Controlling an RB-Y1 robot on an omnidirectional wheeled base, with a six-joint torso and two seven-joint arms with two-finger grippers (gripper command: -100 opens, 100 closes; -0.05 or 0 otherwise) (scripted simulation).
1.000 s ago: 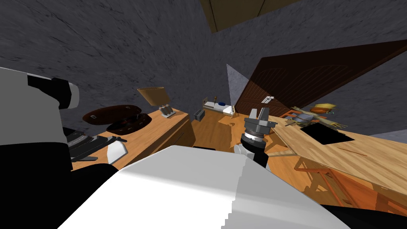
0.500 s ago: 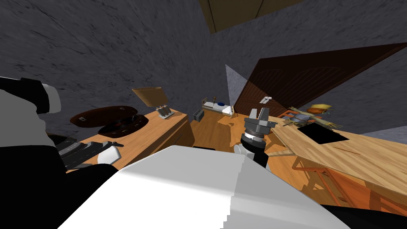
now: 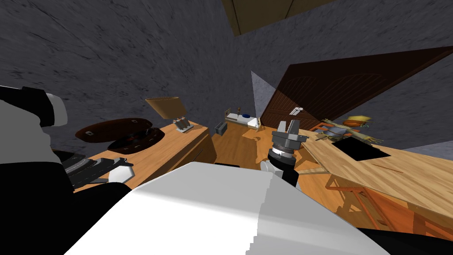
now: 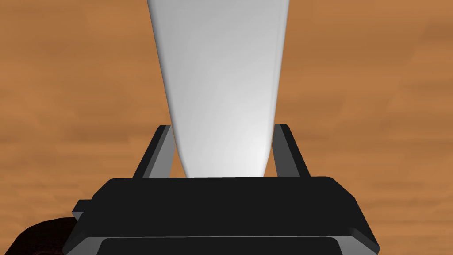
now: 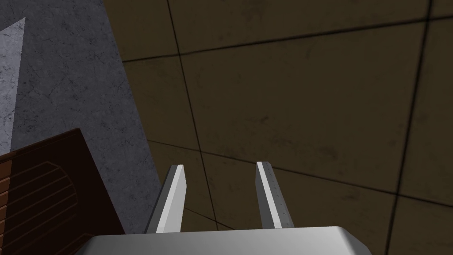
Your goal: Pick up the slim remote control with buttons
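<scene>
Head view: the left end effector (image 3: 110,167) sits low at the near end of the long orange-brown wooden worktop (image 3: 172,146). The slim white tapered remote control (image 3: 121,173) juts out beyond it, just over the wood. Whether the remote touches the surface I cannot tell from this angle. A dark brown oval case (image 3: 132,139) lies further along the same worktop, apart from the remote. The right end effector (image 3: 289,126) is raised near the middle, well apart from all of this.

Left wrist view: the 2 fingers (image 4: 157,150) are clenched on the remote's narrow end, pressing its 2 sides. The white body widens away from them over the wood grain, and no buttons show on this face. The hold looks to be at 1 end only, so most of the length overhangs. A quick lift or swing could lever the remote round between the thin blades. The taper adds a second risk, because a squeeze on slanted sides may push the remote outward, away from the dark body, until it slips free. If the far end is low, a sideways move could also catch it on the wood.

Right wrist view: its 2 fingers (image 5: 174,199) stand apart, released and holding nothing, so I judge no hazard from that arm
</scene>
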